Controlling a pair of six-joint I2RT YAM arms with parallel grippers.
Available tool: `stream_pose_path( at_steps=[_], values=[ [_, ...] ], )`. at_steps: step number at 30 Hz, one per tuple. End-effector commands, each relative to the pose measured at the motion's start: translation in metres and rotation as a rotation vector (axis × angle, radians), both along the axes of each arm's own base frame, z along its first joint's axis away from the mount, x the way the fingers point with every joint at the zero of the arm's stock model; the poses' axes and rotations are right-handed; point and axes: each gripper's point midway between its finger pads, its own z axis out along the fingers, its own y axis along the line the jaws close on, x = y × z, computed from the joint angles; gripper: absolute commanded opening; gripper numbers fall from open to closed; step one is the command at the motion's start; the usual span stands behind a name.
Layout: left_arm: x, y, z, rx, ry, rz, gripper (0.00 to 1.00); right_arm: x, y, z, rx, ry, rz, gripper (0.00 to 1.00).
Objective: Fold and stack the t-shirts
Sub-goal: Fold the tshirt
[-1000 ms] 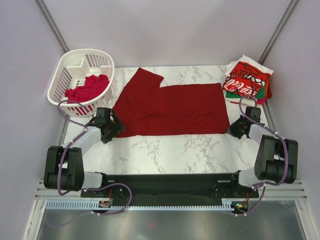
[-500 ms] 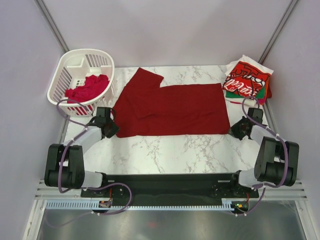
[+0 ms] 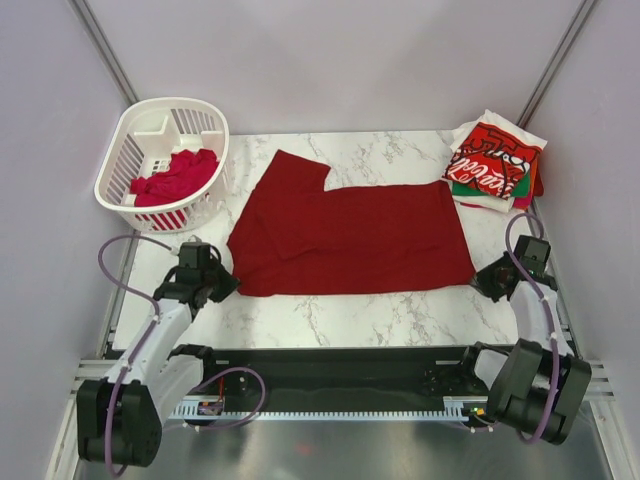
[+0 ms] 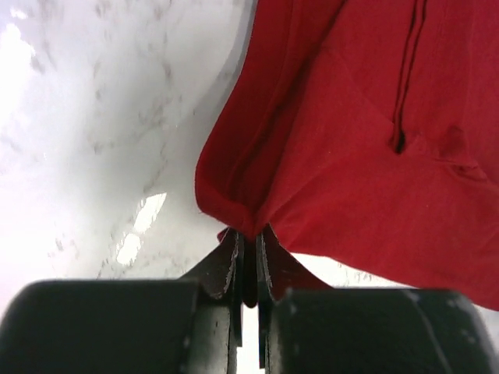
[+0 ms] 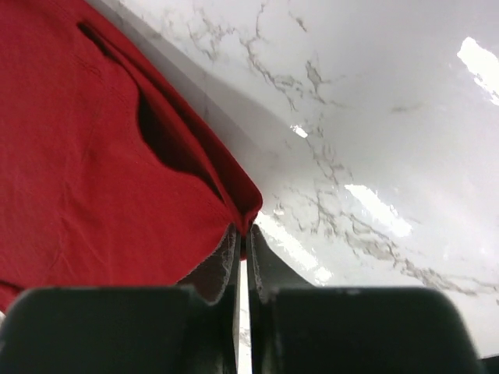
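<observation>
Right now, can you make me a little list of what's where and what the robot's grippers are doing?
Spread out: dark red cloth t-shirt, flat on the white marble table
Left gripper: shut on the shirt's near left corner
Right gripper: shut on the shirt's near right corner
Folded pile: far right corner, red Coca-Cola t-shirt on top
White slotted plastic basket: far left, crumpled red cloth inside

A plain dark red t-shirt (image 3: 345,235) lies spread flat just right of the white basket (image 3: 150,130), a crumpled red tee (image 3: 175,177) sits inside that basket, and a folded stack (image 3: 495,165) topped by the Coca-Cola tee (image 3: 490,155) rests far to its right.
</observation>
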Motion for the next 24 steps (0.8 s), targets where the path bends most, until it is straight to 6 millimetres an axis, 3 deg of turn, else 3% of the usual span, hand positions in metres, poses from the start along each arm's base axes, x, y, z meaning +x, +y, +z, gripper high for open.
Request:
stream_pose_path(
  at_steps=[1,2,3,4,6,10,12,16,17,18,19,20,21,22,23,24],
  values=[
    [-0.026,-0.018,-0.004,-0.109,0.057,-0.012,0.11,-0.013,0.003,0.010,-0.024,-0.001,0.017,0.11],
    [-0.028,-0.025,0.002,-0.148,0.040,-0.015,0.33,-0.015,0.003,0.016,-0.032,-0.013,0.013,0.23],
    [-0.032,-0.034,0.005,-0.203,0.043,-0.039,0.45,-0.014,0.003,0.023,-0.041,-0.029,0.025,0.66],
    [-0.033,-0.038,0.007,-0.227,0.039,-0.046,0.71,-0.014,0.004,0.028,-0.043,-0.041,0.030,0.80],
    [-0.033,-0.044,0.019,-0.253,0.002,-0.074,0.84,-0.009,0.004,0.049,-0.062,-0.097,0.035,0.94],
    [-0.025,-0.033,0.059,-0.167,-0.101,-0.097,0.88,0.003,0.005,0.077,-0.114,-0.165,0.060,0.96],
    [-0.021,-0.030,0.070,-0.134,-0.138,-0.114,0.87,0.016,0.017,0.104,-0.137,-0.270,0.103,0.96],
    [-0.006,-0.026,0.094,-0.083,-0.173,-0.132,0.85,0.045,0.068,0.159,-0.126,-0.493,0.255,0.94],
    [-0.004,-0.025,0.099,-0.069,-0.187,-0.144,0.85,0.050,0.100,0.159,-0.110,-0.484,0.366,0.93],
    [0.001,-0.022,0.105,-0.048,-0.201,-0.142,0.85,0.058,0.117,0.176,-0.121,-0.510,0.415,0.92],
    [0.008,-0.021,0.116,-0.033,-0.223,-0.146,0.83,0.063,0.129,0.178,-0.148,-0.499,0.438,0.90],
    [0.012,-0.019,0.119,-0.007,-0.228,-0.156,0.83,0.062,0.174,0.167,-0.128,-0.466,0.585,0.88],
    [0.019,-0.017,0.132,0.017,-0.257,-0.163,0.83,0.068,0.197,0.180,-0.146,-0.499,0.640,0.84],
    [0.023,-0.016,0.136,0.036,-0.260,-0.181,0.82,0.068,0.220,0.180,-0.156,-0.497,0.704,0.82],
    [0.027,-0.017,0.133,0.063,-0.239,-0.226,0.82,0.066,0.265,0.177,-0.202,-0.492,0.840,0.77],
    [0.031,-0.018,0.148,0.076,-0.264,-0.251,0.82,0.064,0.289,0.175,-0.224,-0.492,0.916,0.75]
  ],
)
